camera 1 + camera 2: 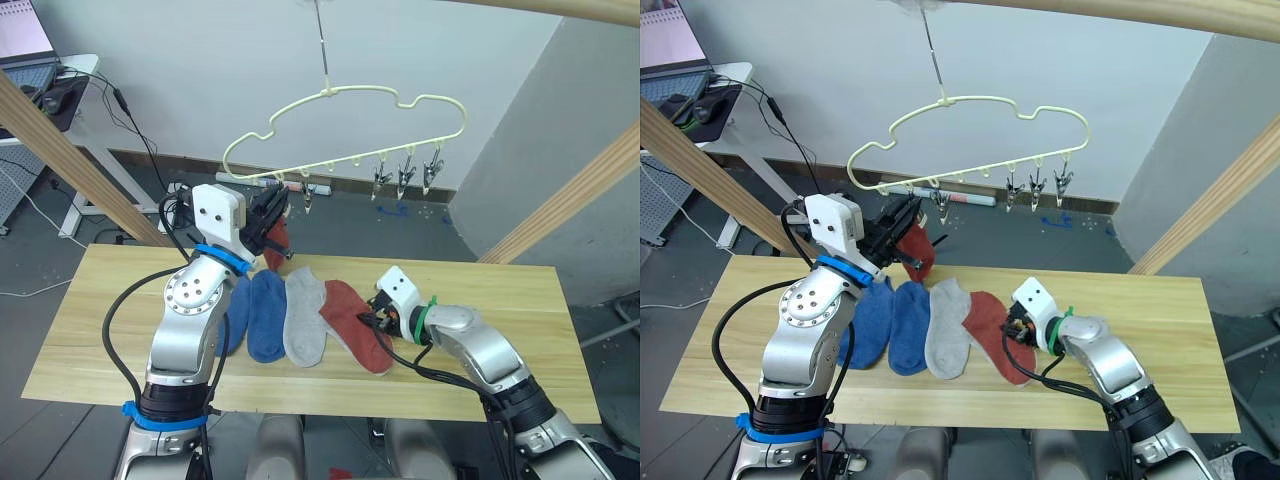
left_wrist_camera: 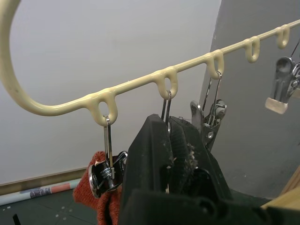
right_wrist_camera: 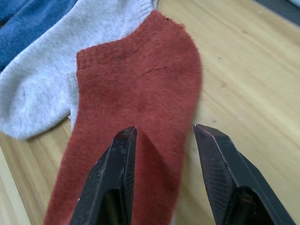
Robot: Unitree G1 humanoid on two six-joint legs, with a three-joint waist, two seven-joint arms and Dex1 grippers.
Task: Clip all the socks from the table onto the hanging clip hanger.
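The pale yellow clip hanger [image 1: 345,95] hangs above the far side of the table [image 1: 500,300]. My left gripper [image 1: 268,215] is raised to its left end, shut on the second clip [image 2: 167,105]. A rust red sock [image 2: 101,206] hangs from the first clip [image 2: 106,168] right beside it. On the table lie two blue socks [image 1: 262,318], two light grey socks [image 1: 304,318] and another rust red sock [image 3: 136,103] in a row. My right gripper [image 3: 161,136] hovers open just over that red sock, one finger to each side of its edge.
Thick wooden poles [image 1: 570,195] slant up at both sides of the table. Three free clips [image 1: 405,178] hang at the hanger's right end. A desk with a laptop [image 1: 28,55] and cables stands at the back left.
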